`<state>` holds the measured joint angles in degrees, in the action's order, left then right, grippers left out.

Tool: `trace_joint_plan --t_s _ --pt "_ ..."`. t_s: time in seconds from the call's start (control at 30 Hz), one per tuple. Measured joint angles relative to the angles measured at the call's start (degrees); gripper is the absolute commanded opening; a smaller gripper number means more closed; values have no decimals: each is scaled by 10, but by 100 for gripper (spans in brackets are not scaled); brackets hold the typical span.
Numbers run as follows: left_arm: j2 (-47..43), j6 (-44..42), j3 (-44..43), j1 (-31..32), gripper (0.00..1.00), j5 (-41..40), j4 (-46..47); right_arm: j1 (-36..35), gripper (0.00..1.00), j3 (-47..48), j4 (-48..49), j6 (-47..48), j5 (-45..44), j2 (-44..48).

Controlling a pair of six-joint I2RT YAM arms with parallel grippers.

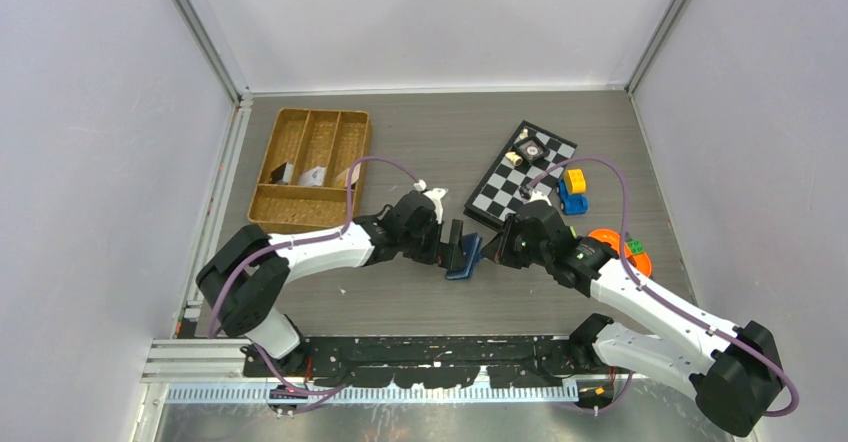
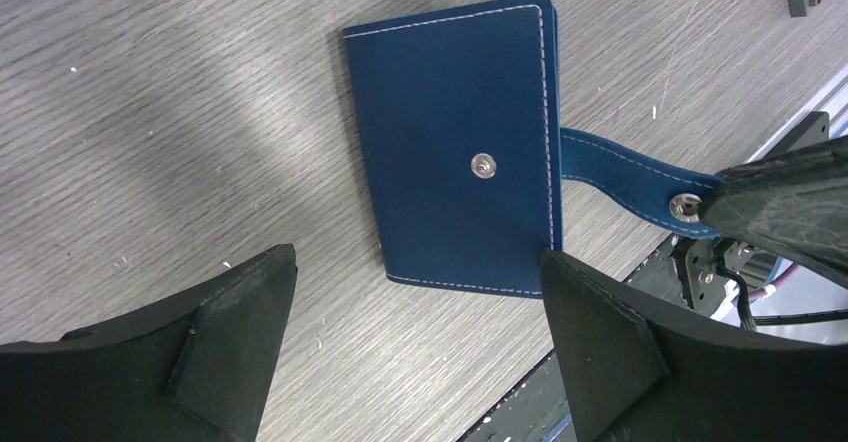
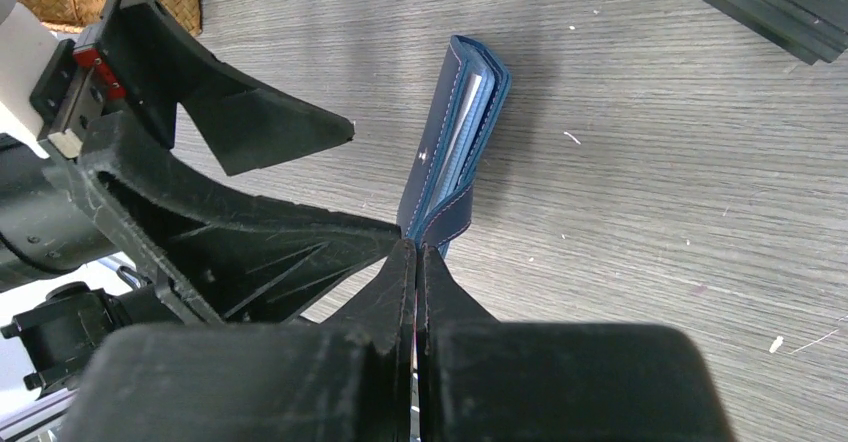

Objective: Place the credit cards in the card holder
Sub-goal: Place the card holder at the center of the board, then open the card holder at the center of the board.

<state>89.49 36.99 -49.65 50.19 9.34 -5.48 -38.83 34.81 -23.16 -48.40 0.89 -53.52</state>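
Right now your right pincer (image 3: pixel 416 252) is pressed together on the snap tab (image 2: pixel 620 167) of the navy card holder (image 2: pixel 455 142). The holder sits folded at mid-worktop (image 2: pixel 150 112) between the two arms, with its snap stud (image 2: pixel 483 165) facing your left wrist camera. Your left pincer (image 2: pixel 418 255) stands wide apart just beside the holder, gripping nothing. Pale blue pocket edges (image 3: pixel 470 112) show inside the fold; what lies between them is too hidden to tell.

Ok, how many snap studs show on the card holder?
2. One stud sits mid-cover on the card holder; the other is on the tab end, which the right gripper pinches. The far side is hidden.
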Motion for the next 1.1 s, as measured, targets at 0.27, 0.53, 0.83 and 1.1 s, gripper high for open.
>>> trace_joint_plan --t_s 0.27,0.53,0.83,1.1 --pt "12 3 -17 0 90 1 10 0 1 -2 5 -1 5 -4" --pt "24 -3 -39 12 81 -7 17 0 0 -6 12 -1 7 -10" --pt "30 -41 -71 42 81 -77 -38 0 0 -7 13 -1 7 -10" --pt "42 -53 -79 52 81 -91 -49 0 0 -7 12 -1 7 -10"
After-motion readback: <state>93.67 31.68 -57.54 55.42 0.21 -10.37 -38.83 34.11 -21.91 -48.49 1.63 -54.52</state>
